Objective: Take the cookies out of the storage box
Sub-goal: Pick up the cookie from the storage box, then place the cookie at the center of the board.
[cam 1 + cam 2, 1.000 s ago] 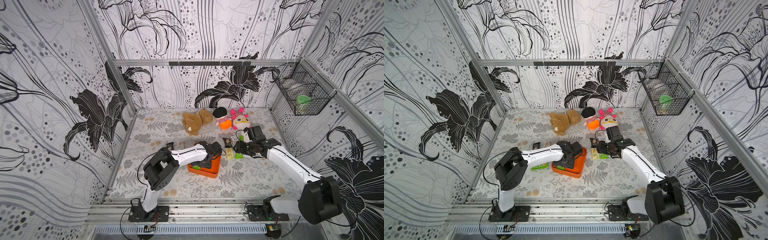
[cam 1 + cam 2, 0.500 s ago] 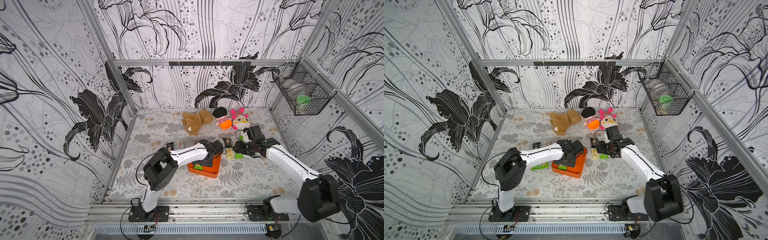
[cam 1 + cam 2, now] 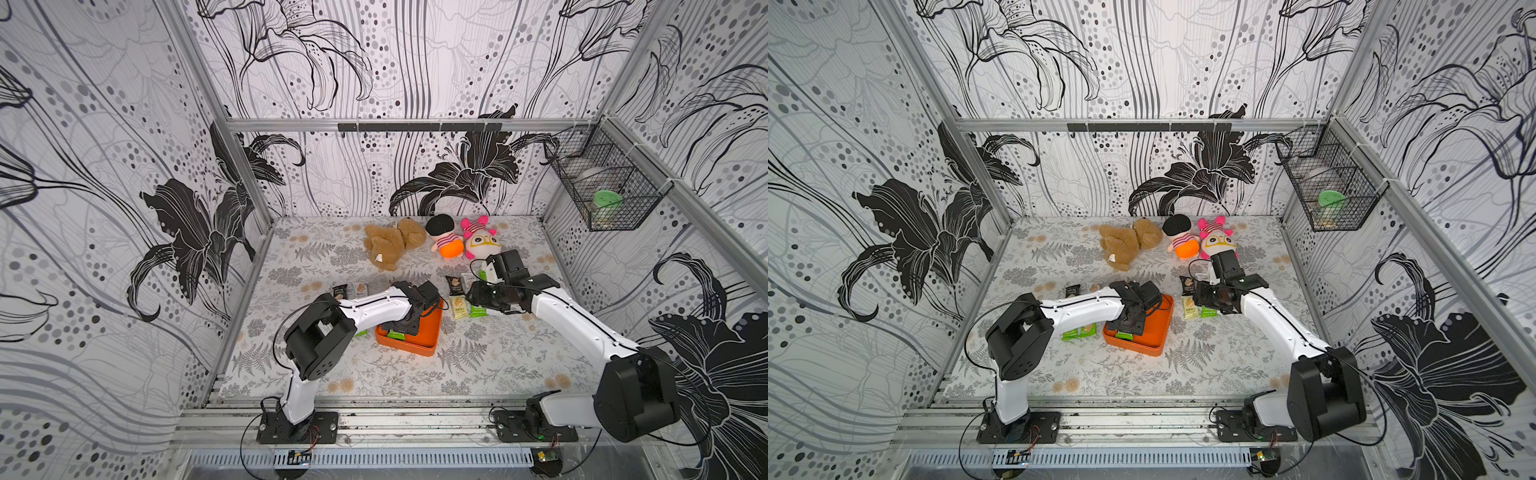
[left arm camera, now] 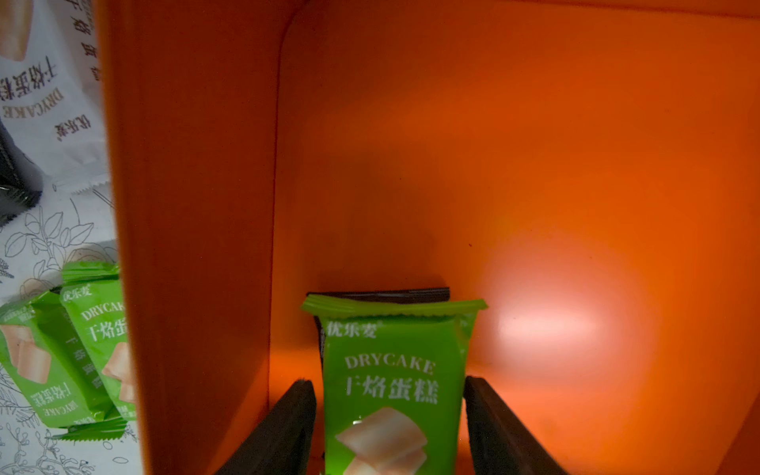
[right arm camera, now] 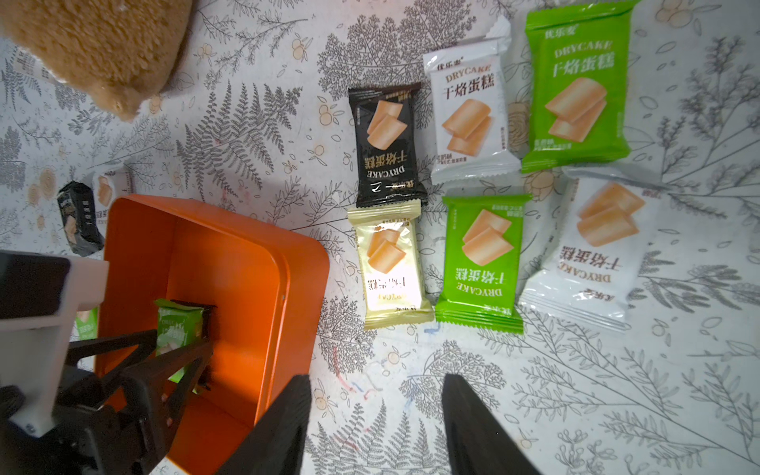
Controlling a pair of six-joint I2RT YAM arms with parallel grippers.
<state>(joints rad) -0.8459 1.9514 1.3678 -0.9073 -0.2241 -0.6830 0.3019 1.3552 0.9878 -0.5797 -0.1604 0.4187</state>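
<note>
The orange storage box sits mid-table. Inside it lies a green cookie packet on top of a black one. My left gripper reaches down into the box, closing around the green packet, one finger beside each long edge. Several cookies lie outside to the right: black, cream, green, white. My right gripper hovers open and empty over the table between those and the box's corner.
More packets lie left of the box: green ones, a black one and a white one. Plush toys sit at the back: a brown bear, an orange doll, a pink one. A wire basket hangs on the right wall.
The left gripper's jaws have narrowed around the green packet in the box. The right arm has hardly moved.
</note>
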